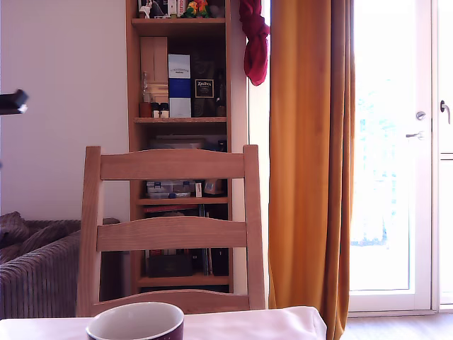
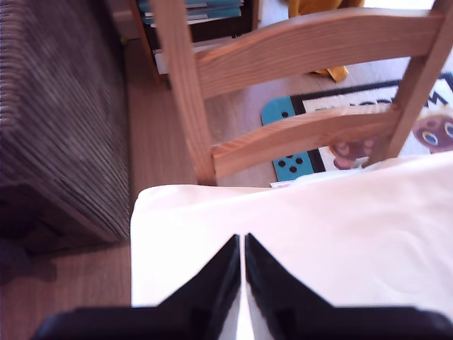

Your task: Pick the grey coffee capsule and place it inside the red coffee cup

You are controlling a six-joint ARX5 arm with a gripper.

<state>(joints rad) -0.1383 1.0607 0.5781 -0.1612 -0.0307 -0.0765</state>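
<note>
The red coffee cup stands upright at the bottom edge of the exterior view, a little to that view's left of the middle. Only its top part shows: a thick rim, pale inside, dark red outside, with its mouth facing up. It sits on a table with a white cloth. The grey coffee capsule cannot be seen in either view, so where it lies and which way it points cannot be told. In the wrist view the gripper hangs over the white cloth near the cloth's edge. Its two black fingers are pressed together with only a thin line between them, and nothing is held between them. Behind the table stands a wooden chair pushed close to the far edge. Past the cloth's edge are bare wood floor and a dark striped sofa.
</note>
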